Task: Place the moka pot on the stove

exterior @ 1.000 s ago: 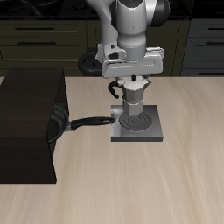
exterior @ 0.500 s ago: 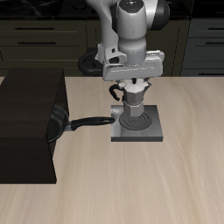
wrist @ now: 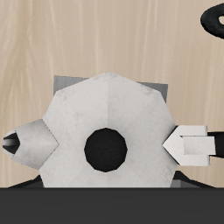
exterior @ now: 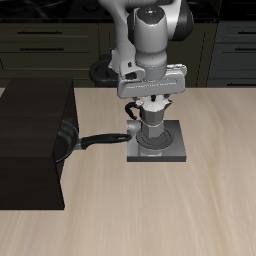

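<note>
Placement looked nearly done: the silver-grey faceted moka pot [exterior: 151, 128] hung just above the flat grey coil-burner stove [exterior: 176, 150], gripper [exterior: 152, 101] pinching its top; lowering and release seemingly came next.

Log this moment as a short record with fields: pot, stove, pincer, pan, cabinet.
pot: moka pot upright just above the burner, lid seen from straight above in the wrist view
stove: stove grey plate, mostly hidden under the pot in the wrist view
pincer: pincer directly over the pot's top; holding it
pan: frying pan partly inside the cabinet, handle towards the stove
cabinet: black cabinet beside the stove
</note>
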{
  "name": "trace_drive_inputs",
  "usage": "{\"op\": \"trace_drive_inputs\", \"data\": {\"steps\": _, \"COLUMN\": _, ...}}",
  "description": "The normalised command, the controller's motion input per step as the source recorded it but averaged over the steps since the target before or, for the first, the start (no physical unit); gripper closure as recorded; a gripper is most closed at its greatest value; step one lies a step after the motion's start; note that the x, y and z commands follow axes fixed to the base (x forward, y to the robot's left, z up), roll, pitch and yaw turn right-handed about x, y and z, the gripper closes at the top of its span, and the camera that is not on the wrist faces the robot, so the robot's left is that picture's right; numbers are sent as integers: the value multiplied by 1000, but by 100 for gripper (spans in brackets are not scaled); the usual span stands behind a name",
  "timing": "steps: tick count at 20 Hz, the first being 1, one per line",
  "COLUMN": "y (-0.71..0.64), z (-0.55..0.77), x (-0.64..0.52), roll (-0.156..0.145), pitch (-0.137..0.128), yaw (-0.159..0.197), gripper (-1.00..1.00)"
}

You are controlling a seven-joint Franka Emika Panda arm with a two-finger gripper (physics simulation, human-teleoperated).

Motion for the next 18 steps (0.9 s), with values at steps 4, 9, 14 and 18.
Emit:
{"op": "trace_drive_inputs", "data": {"steps": 4, "y": -61, "z": -67, "x": 172, "roll": -25, "pitch": 27, "yaw": -7, "gripper": 100}}
{"op": "trace_drive_inputs", "data": {"steps": 9, "y": 90, "z": -137, "x": -46, "roll": 21, "pitch": 46, "yaw": -4, "gripper": -100}}
{"op": "trace_drive_inputs", "data": {"steps": 14, "y": -47, "z": -34, "x": 39, "roll": -21, "pitch": 15, "yaw": 10, "gripper": -100}}
{"op": "trace_drive_inputs", "data": {"steps": 18, "y": -28, "z": -75, "x": 16, "roll": -2, "pitch": 31, "yaw": -9, "gripper": -100}}
